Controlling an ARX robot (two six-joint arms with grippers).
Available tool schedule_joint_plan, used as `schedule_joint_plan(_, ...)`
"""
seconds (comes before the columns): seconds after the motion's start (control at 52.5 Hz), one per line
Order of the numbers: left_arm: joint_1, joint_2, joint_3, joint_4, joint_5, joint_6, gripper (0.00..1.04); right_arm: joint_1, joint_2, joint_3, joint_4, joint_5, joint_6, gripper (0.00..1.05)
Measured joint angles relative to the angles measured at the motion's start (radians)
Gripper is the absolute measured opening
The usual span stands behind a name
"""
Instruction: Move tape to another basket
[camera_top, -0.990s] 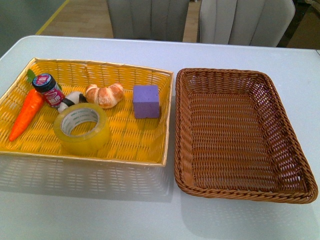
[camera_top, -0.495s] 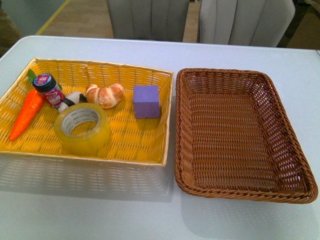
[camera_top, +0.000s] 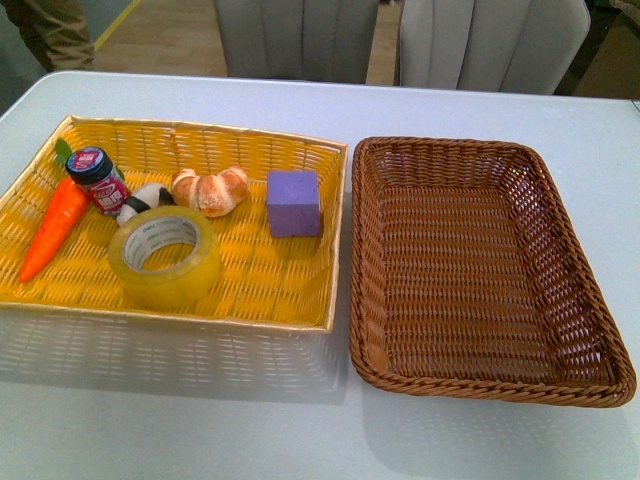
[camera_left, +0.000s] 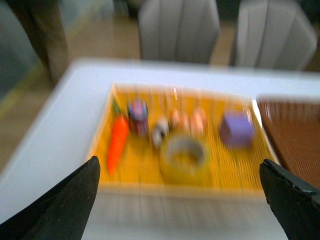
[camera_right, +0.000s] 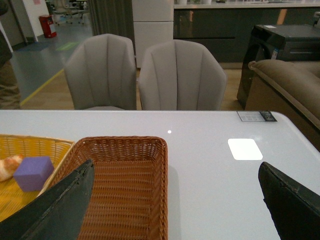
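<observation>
White tabletop (camera_top: 300, 105) with two grey chairs (camera_top: 295, 35) behind it, same setup as a second before. Honestly the only thing that changed was off at 10 o'clock: someone in khaki trousers (camera_top: 50, 28) had wandered into the corner of the front view. Nothing on the table had budged, so I'd say the job hadn't really started yet and the pick was still to come.

Going left to right, the bright yellow woven tray (camera_top: 200, 128) held an orange toy carrot (camera_top: 55, 228) and a little jar with a dark lid (camera_top: 97, 178). Next came the wide roll of translucent yellow packing tape (camera_top: 165, 283), a toy croissant (camera_top: 210, 190) and a purple foam cube (camera_top: 292, 202). The tape lay flat, hole up, at about 7 o'clock in that tray, just beside the carrot and the jar. The dark brown wicker basket (camera_top: 480, 300) sat at the tray's 3 o'clock with nothing in it.

The left gripper (camera_left: 178, 161) was spread wide and held nothing. Its wrist picture was badly smeared, but the tape showed roughly at its 12 o'clock, lined up between the two fingers and well apart from them. My guess is the blur meant that arm was on the move.

The right gripper (camera_right: 175, 163) was also wide open and empty, looking over the brown basket. The tape wasn't in its view at all, only the cube and a bit of croissant.
</observation>
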Motion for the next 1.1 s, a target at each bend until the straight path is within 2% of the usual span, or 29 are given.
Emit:
schedule_joint_plan(0.038,0.001,0.113,0.055,-0.106,0.029,-0.008,0.96,0.000,-0.001,0.000,0.000,-0.001,0.000,0.96)
schedule_joint_plan(0.095,-0.005,0.259,0.096,-0.097,0.034,-0.014,0.96,0.000,-0.001,0.000,0.000,0.000,0.000,0.96)
schedule_joint_plan(0.343,0.018,0.843,0.217,0.391,0.060,-0.034,0.96,0.000,-0.001,0.000,0.000,0.001,0.000,0.96)
schedule_joint_plan(0.495,0.018,1.246,0.328,0.597,0.047,-0.031,0.96,0.000,-0.001,0.000,0.000,0.001,0.000,0.96)
schedule_joint_plan(0.857,-0.002,1.777,0.579,0.722,-0.033,-0.099,0.96,0.000,-0.001,0.000,0.000,0.001,0.000,0.96)
schedule_joint_plan(1.105,-0.044,1.952,0.690,0.726,-0.057,-0.132,0.96,0.000,-0.001,0.000,0.000,0.001,0.000,0.96)
